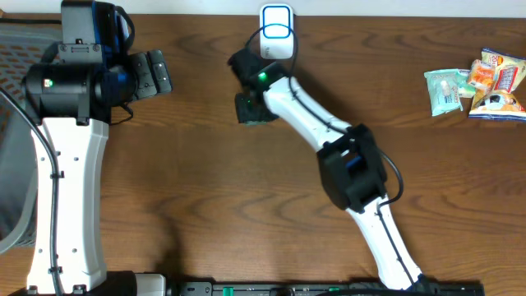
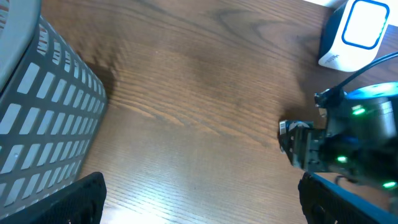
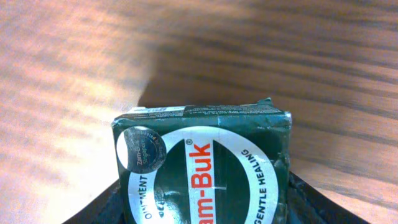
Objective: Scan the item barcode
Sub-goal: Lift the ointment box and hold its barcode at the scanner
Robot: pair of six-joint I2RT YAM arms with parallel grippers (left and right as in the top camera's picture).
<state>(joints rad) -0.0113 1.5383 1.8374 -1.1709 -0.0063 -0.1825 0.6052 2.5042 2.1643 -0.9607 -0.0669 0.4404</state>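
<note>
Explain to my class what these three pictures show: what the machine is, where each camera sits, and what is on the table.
Two robot arms stand at a wooden table. One picture looks down from above; the other two come from a small camera on each wrist.

From above, the left arm waits by a grey basket, its jaws wide open and empty. The right arm reaches toward a white scanner at the far edge.

The right wrist view shows a green Zam-Buk box between its jaws, which are partly closed around it; whether the grip is firm cannot be told. Some snack packets lie at the right.

The left wrist view shows the basket, the scanner and the right arm's end.
</note>
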